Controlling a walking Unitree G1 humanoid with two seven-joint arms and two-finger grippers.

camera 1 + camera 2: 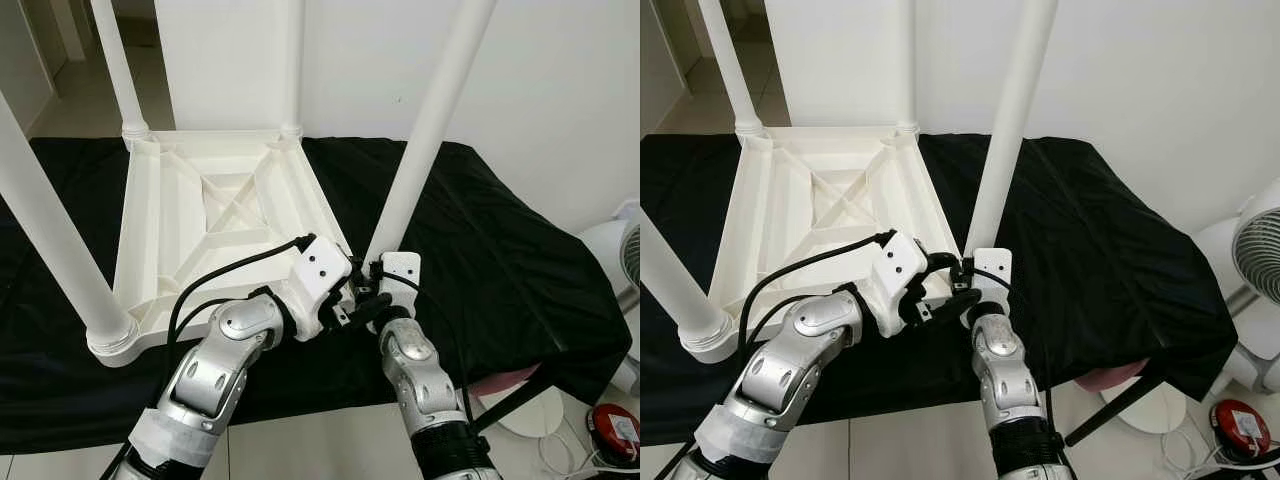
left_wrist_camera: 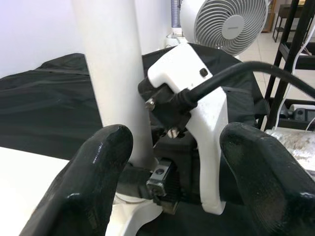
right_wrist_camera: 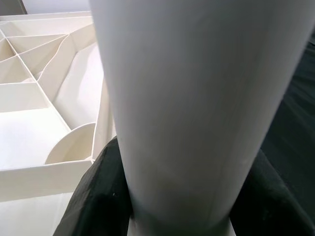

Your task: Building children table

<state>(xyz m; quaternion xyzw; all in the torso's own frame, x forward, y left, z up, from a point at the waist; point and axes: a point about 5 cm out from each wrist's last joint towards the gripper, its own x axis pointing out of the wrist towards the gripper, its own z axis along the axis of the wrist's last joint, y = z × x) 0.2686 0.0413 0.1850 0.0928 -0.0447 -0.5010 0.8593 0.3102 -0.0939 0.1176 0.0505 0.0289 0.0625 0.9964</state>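
The white children's table (image 1: 220, 215) lies upside down on a black cloth. Three legs stand in its corners: front left (image 1: 50, 250), back left (image 1: 118, 65) and back (image 1: 292, 60). The fourth leg (image 1: 425, 130) stands tilted at the near right corner. My right gripper (image 3: 179, 206) is shut around its base, one black finger (image 3: 98, 196) on each side. My left gripper (image 2: 172, 187) is open just beside it, its fingers (image 2: 83, 191) spread wide. They point at the leg (image 2: 115, 73) and the right wrist's white housing (image 2: 197, 98).
The black cloth (image 1: 500, 250) drapes over the platform and drops off at the right and front edges. A white fan (image 2: 224, 24) stands to the right, with a red object (image 1: 615, 430) on the floor and a black rack (image 2: 290, 49) nearby. A white wall rises behind.
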